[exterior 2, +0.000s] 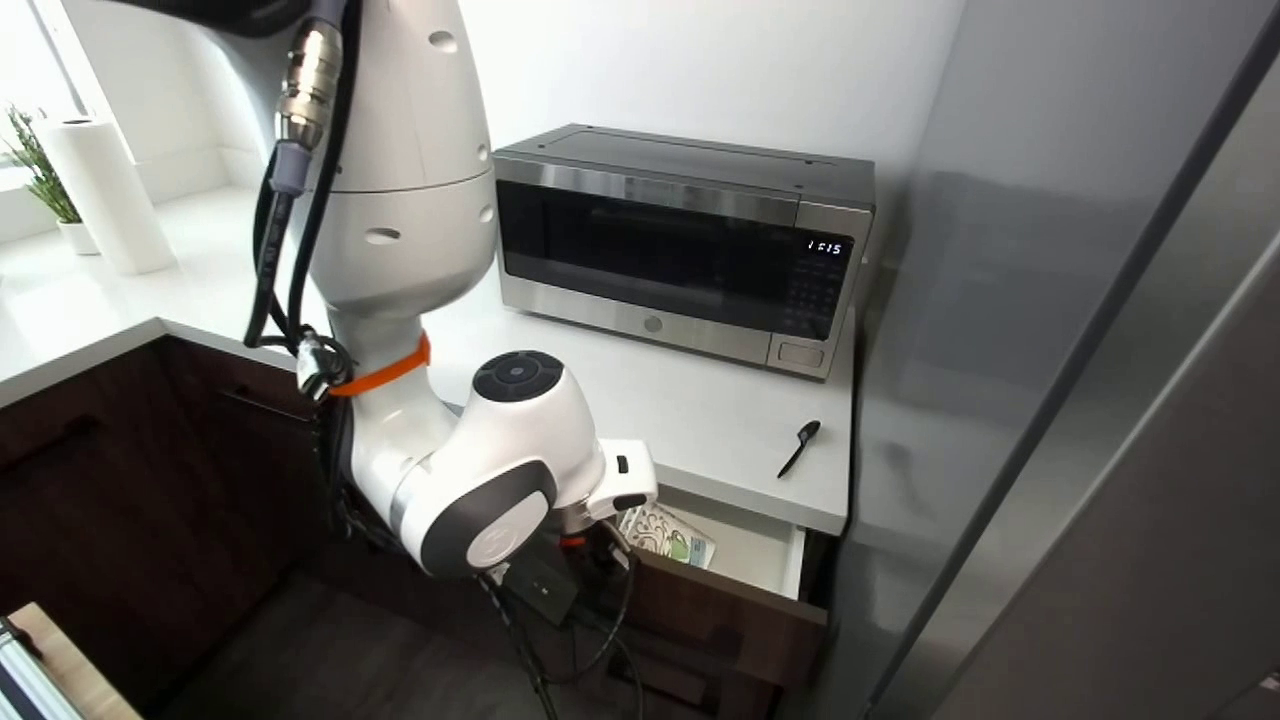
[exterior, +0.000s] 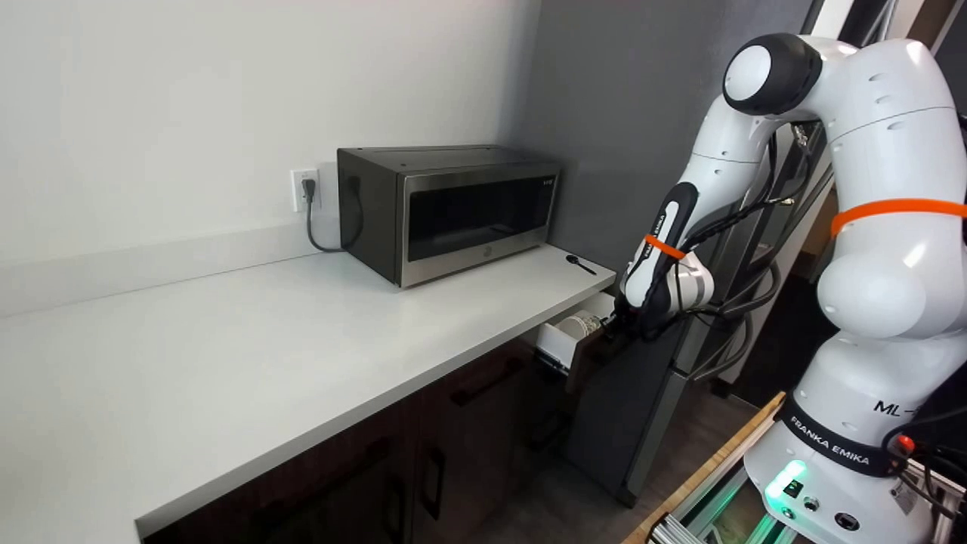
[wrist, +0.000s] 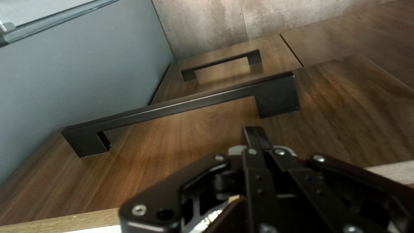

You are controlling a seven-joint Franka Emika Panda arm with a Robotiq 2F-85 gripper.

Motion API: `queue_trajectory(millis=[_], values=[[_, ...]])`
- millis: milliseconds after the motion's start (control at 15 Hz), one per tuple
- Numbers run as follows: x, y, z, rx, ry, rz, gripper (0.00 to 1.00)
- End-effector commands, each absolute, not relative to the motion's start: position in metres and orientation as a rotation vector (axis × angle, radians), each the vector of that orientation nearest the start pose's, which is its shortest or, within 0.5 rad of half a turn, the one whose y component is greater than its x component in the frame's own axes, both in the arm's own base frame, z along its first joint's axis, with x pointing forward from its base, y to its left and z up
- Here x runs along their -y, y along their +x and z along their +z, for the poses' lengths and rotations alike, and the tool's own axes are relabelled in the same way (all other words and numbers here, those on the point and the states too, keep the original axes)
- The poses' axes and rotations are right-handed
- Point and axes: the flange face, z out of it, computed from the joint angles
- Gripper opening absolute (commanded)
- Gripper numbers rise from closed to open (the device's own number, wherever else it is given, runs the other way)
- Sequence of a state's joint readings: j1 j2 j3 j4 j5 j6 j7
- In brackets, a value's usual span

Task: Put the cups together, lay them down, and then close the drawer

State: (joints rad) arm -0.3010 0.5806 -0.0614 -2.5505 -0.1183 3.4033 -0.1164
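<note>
Closest to the lens, a black Robotiq gripper (wrist: 257,137) fills the lower right of the wrist view, closed all the way, its jaws together and nothing in their hold. It sits over the brown wooden front of the drawer (wrist: 145,161); whether it touches the wood cannot be told. A black bar handle (wrist: 181,106) crosses that front in the middle of the frame, with a lower cabinet handle (wrist: 223,61) nearer the top edge.

In both exterior views the drawer stands partway open below the white countertop (exterior: 249,378). Inside it, low in the middle of an exterior view, white patterned cups (exterior 2: 668,535) lie on their side, partly hidden by the white Franka Panda arm (exterior 2: 400,240); right of centre in an exterior view show the same cups (exterior: 580,325). How many there are cannot be made out.

On the countertop a stainless steel microwave (exterior 2: 640,250) appears in both exterior views, and a black spoon (exterior 2: 800,447) lies in front of it. Toward the upper left of an exterior view stand a paper towel roll (exterior 2: 105,195) and a potted plant (exterior 2: 50,185).
</note>
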Motion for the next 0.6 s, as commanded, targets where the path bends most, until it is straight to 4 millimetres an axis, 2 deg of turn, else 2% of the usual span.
queue_trajectory(millis=[0,533], values=[[0.153,0.429,0.085,-0.226,-3.185,-0.476,0.0],[0.163,0.45,0.084,-0.295,-3.188,-0.519,0.0]])
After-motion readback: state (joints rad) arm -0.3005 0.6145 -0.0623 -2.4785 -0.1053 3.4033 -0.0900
